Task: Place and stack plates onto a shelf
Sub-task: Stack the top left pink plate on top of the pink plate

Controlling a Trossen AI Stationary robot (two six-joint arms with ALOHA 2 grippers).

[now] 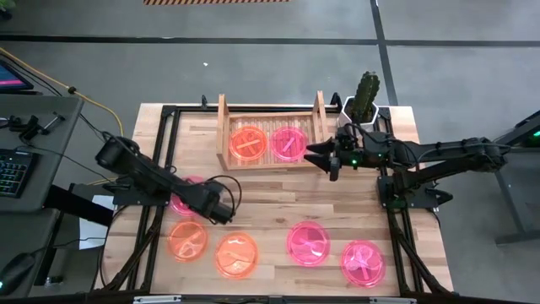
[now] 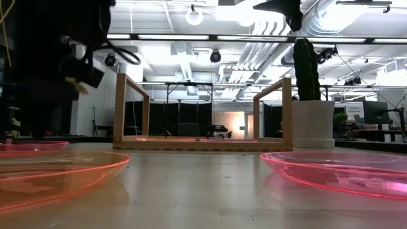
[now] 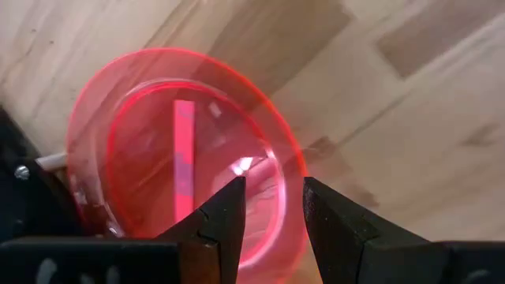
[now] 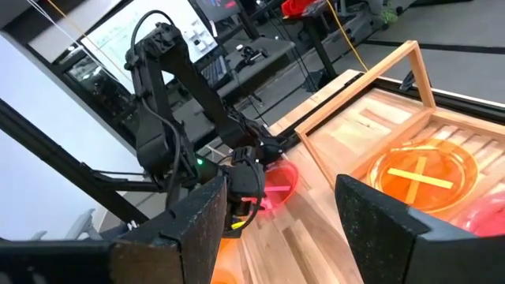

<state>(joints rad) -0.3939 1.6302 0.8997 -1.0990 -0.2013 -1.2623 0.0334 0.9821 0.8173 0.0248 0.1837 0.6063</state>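
Left tool sits low over the left half of the counter, fingers narrowly parted, straddling the rim of a pink plate. That plate lies against the dark frame rail at the counter's left edge; whether the pads actually touch the rim cannot be told.

Right tool hovers just beside the shelf's right side board, fingers spread wide, nothing between them.

Shelf stands at the counter's far edge, holding an orange plate on the left and a pink plate on the right, side by side.

On the near counter: two orange plates left of centre, two pink plates to the right, all flat and apart.

Potted cactus stands beyond the shelf's right end.
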